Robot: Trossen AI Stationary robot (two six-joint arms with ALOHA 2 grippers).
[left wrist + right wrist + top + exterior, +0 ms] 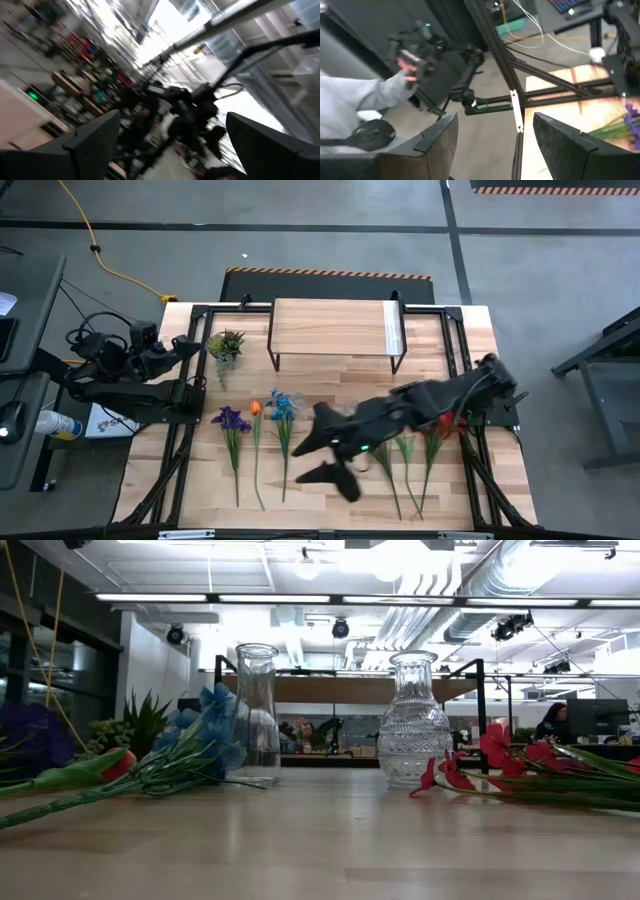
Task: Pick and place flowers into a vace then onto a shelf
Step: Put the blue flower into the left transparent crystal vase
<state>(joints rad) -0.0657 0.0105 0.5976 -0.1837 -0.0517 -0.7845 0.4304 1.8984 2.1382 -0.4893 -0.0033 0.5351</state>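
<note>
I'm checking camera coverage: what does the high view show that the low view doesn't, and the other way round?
Only the high view shows both arms, with the right gripper open above the table centre, and the left gripper at the left edge. Only the low view shows two glass vases standing upright, and the room behind. Both show the flowers lying flat.

Bright ceiling strip lights [300,598] glare overhead; beyond the open jaws, the left wrist view smears heavily.
</note>
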